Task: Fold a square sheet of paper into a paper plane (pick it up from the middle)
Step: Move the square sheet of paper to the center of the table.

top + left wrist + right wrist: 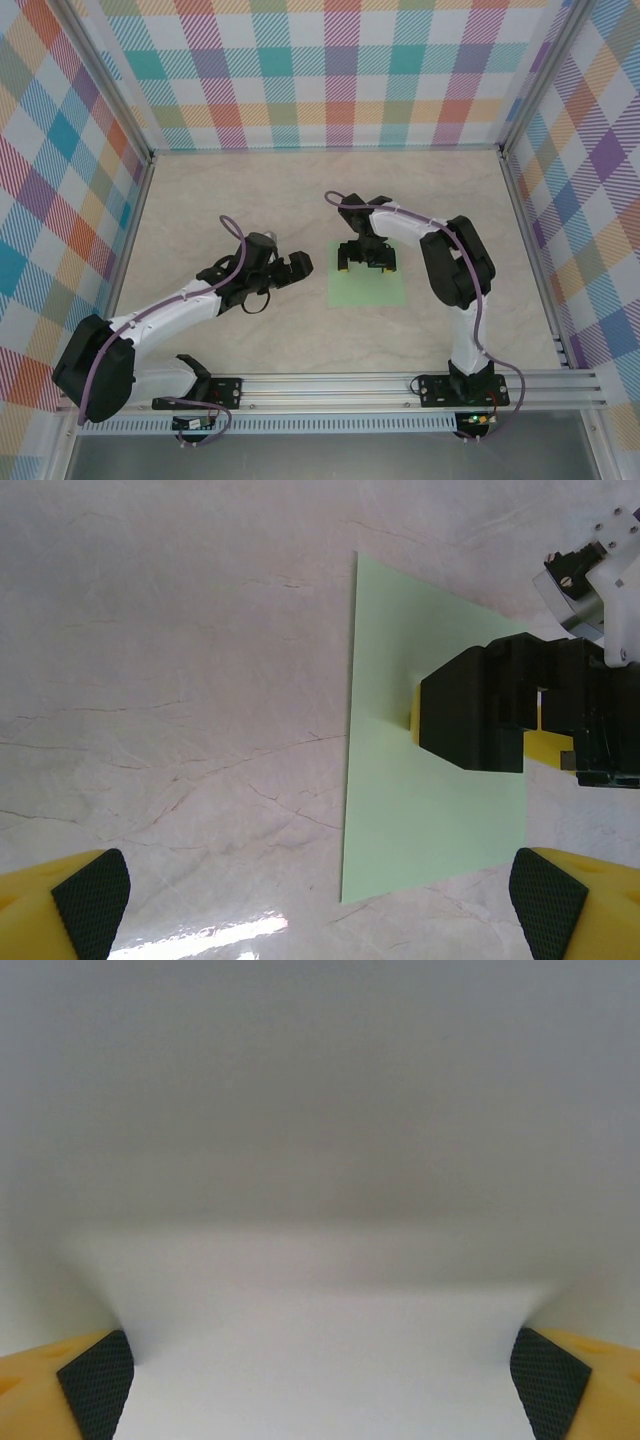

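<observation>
Top external view, for anyone following along: the square sheet of paper (367, 292) is lying flat on the table (250, 200), unfolded, just in front of the right arm. The right gripper (367, 266) is pointing straight down over the sheet's far half. Its wrist camera is so close that the paper is a pale blur, with the two pads (92, 1380) spread wide at the corners, so it's released and grasping nothing. The left gripper (297, 265) hangs just beside the sheet's left edge, also spread wide with nothing in it. From its own camera you can see the whole sheet (400, 810) and the right gripper (470, 720) sitting on it or a hair above it; I can't tell which. My read is that this is the pick-up-from-the-middle bit. Flat paper gives the fingers no edge to grab, so I'd press both pads lightly onto the sheet and close slowly, so a little ridge buckles up between them, then pinch that. It looks slightly off-centre toward the far edge, so I'd nudge it nearer first. Too much pressure and the sheet just skates or gets a stray crease.
</observation>
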`<control>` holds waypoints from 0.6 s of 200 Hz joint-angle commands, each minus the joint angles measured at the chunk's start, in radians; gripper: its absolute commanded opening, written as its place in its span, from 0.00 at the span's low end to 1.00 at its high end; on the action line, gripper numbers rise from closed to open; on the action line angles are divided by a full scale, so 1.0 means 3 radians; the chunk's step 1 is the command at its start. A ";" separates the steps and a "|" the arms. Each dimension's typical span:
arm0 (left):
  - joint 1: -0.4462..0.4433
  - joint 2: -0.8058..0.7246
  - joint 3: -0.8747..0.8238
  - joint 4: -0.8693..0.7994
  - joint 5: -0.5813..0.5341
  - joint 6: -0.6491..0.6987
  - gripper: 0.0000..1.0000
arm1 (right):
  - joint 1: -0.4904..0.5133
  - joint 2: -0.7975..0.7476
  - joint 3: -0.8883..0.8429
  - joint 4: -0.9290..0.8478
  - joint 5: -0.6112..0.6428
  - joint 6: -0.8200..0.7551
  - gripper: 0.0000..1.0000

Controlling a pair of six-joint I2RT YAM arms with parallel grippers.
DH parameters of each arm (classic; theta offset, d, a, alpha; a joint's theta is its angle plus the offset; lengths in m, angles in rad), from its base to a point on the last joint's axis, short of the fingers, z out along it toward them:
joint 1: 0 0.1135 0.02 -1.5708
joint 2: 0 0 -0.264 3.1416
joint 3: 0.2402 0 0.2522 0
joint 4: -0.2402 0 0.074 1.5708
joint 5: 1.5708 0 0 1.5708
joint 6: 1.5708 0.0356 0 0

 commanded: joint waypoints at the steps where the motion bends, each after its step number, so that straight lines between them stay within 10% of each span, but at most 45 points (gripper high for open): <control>1: -0.0039 0.0019 0.0107 -0.0056 0.0004 -0.0020 1.00 | -0.0002 0.0117 -0.0046 -0.0087 -0.0037 0.0113 1.00; 120: -0.0039 -0.0095 0.0026 -0.0061 -0.0029 0.0004 1.00 | 0.0023 0.0032 0.0207 -0.0253 -0.0024 0.0199 1.00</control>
